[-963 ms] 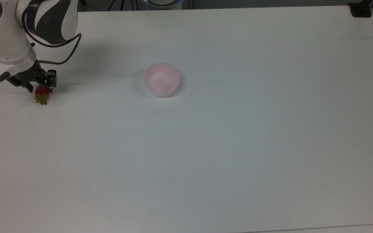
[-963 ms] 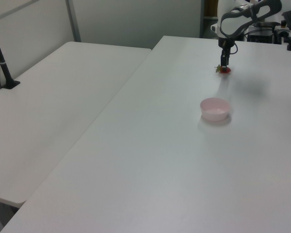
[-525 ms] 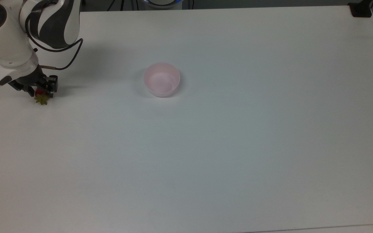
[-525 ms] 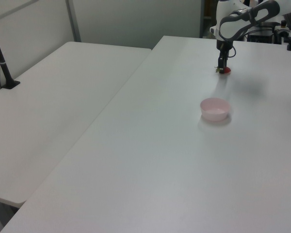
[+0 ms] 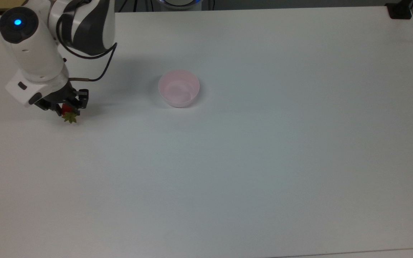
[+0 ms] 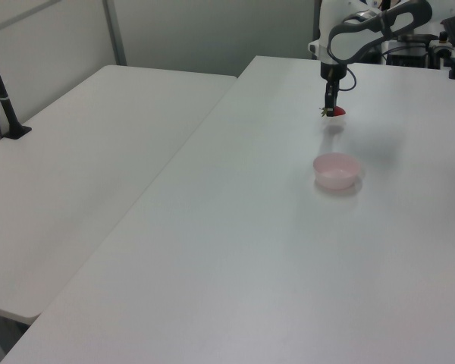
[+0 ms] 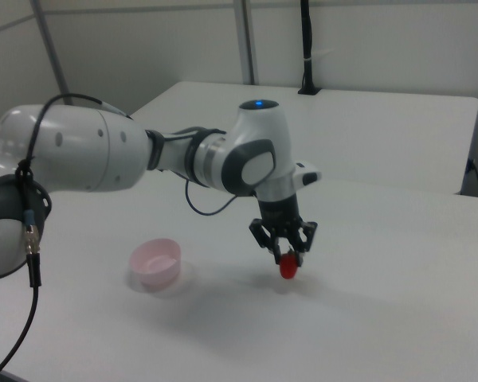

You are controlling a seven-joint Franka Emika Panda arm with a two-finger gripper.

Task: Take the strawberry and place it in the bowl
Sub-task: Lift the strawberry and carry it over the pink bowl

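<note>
Pinching the strawberry (image 7: pixel 288 268) between its fingers, the end effector (image 7: pixel 285 248) appears to hang just above the bench (image 5: pixel 264 161) near its far edge in the left view; the bowl (image 5: pixel 179 88) waits well apart, toward the top view's right.

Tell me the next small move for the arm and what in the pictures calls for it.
Probably carry the strawberry toward the bowl, to the top view's right. The pincer is shut on the strawberry, which in the right view hangs just clear of the table, while the bowl stands empty some way off. A little more height first might help clear the rim.
</note>
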